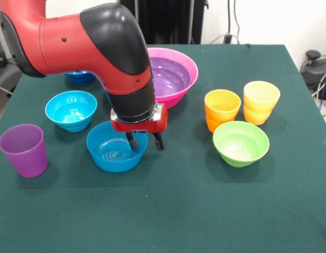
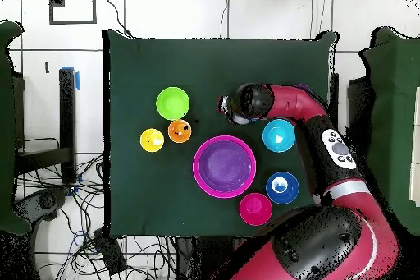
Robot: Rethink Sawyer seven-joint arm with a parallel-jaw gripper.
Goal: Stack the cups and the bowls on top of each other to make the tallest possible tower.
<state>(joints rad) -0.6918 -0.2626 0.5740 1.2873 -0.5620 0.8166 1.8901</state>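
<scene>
From the front, the claw hangs over the right rim of the mid blue bowl, one finger inside the bowl and the other just outside, so the jaws straddle the wall and stand a little apart. Whether they already pinch the rim I cannot tell. This looks like the pick-up of that bowl for the tower, so far only the large purple bowl nested in the hot-pink bowl, at about one o'clock from the claw. The next move calls for a firm pinch on the thin rim, a straight lift, then a carry over the purple bowl. The cyan bowl sits at ten o'clock, the purple cup at nine, the orange cup, yellow cup and lime green bowl off at three.

From overhead, the arm hides the claw and the blue bowl. The tower stands mid-tabletop, with the small red-pink bowl at five o'clock from it and the dark blue bowl at four.
</scene>
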